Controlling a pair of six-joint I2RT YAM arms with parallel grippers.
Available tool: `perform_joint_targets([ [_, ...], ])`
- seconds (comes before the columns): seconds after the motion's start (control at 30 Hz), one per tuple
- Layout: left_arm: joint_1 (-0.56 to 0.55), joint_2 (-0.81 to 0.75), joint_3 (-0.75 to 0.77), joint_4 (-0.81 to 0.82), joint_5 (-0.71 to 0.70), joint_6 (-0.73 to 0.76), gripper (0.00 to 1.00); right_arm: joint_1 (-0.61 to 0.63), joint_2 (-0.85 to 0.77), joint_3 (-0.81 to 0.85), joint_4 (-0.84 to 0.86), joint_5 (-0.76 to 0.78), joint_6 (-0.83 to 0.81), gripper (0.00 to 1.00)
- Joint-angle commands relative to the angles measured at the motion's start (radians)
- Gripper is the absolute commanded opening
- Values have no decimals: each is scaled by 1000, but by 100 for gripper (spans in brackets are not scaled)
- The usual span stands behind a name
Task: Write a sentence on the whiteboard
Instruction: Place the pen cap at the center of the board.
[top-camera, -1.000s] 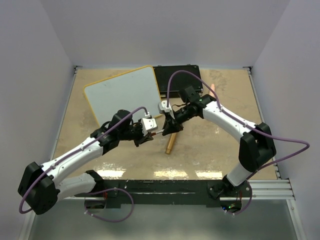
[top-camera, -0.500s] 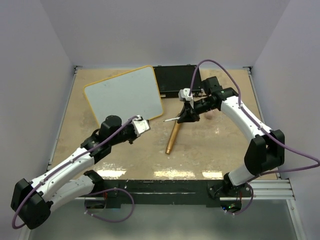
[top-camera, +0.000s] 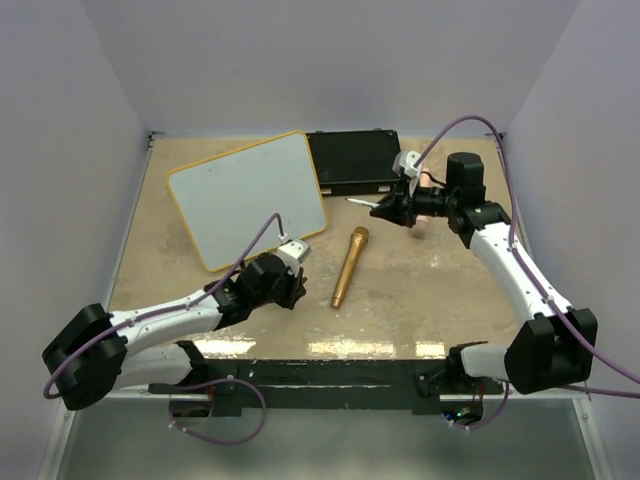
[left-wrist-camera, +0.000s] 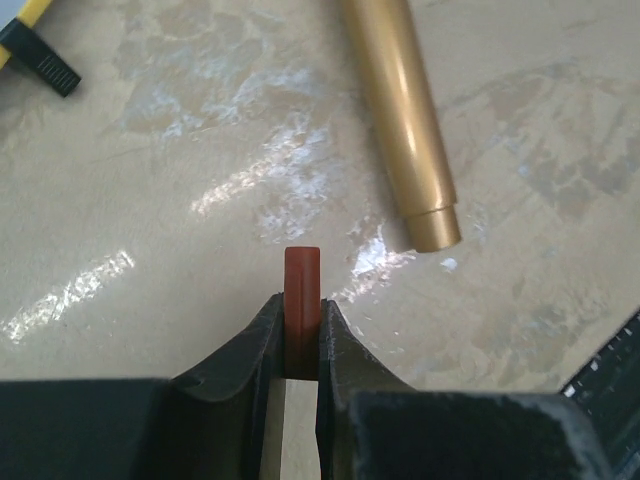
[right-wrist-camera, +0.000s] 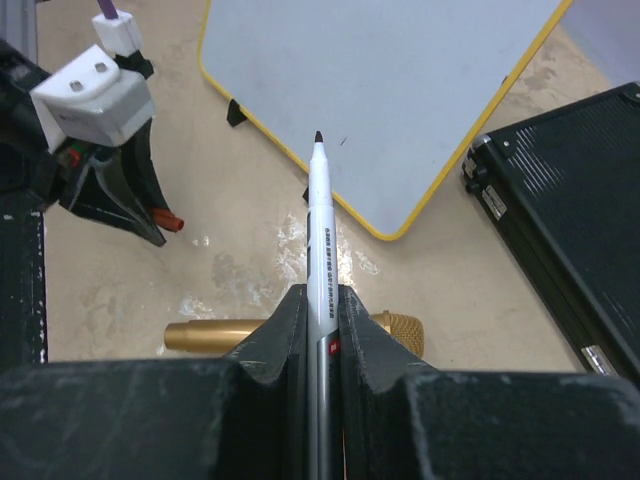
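The whiteboard lies tilted at the back left, with a yellow frame and a pale blank face; no sentence is in view on it. My right gripper hovers in front of the black case, shut on a white marker pen. The pen's bare dark tip points toward the board's near corner. My left gripper sits low over the table, near the board's front corner, shut on a small red pen cap. That cap also shows in the right wrist view.
A gold microphone lies on the beige table between the two grippers, its handle end close to my left fingers. A black rectangular case stands behind it, beside the board. A small pinkish object lies under the right arm.
The grippers, close together over the microphone a second ago, have pulled apart. The right went back and right with the pen, the left down toward the table with the cap.
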Motion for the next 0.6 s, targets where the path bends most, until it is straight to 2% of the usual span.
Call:
perform_joint_targets([
  [0.0,-48,73,7,182,-249,-139,0,3,20,-5,91,17,90,0],
  [0.13,-64,219,88,214,-312,-112,0,3,23,-8,99,21,93,0],
  [0.37,-61,504,422,156,-417,-60,0,-3,22,-6,99,31,93,0],
  [0.47,-38,612,537,147,-413,-44,0,-16,19,-6,100,32,96,0],
  [0.57,-1,688,622,150,-370,-38,5,-28,14,-6,99,37,99,0],
])
